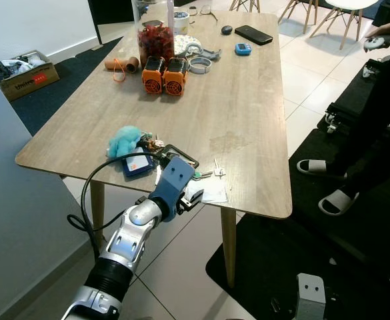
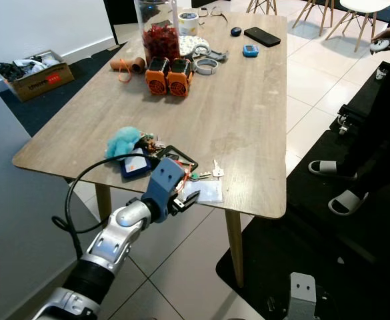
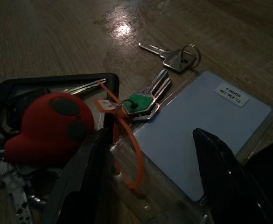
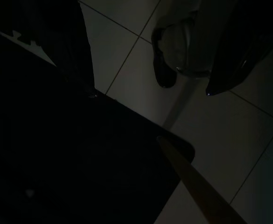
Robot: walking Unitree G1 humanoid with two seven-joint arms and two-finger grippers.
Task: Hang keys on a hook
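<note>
Head pair: you look down and forward from above the near end of the wooden table (image 1: 248,113), both eyes sharing almost the same scene, the right eye set slightly to the side.
Reach of head pair: your view runs from the left arm (image 1: 138,230) at the near edge to the phone (image 1: 253,35) at the far end.
Left wrist: you sit very close over the tabletop, looking along the left gripper (image 3: 150,172) at the green-capped key (image 3: 143,102) and the plastic card sleeve (image 3: 197,135).
Shared ground: the key (image 1: 203,175) and sleeve (image 1: 211,193) appear from above too.
Right wrist: you face down at the tiled floor (image 4: 127,70), dark, low beside a table leg (image 4: 197,186).
</note>
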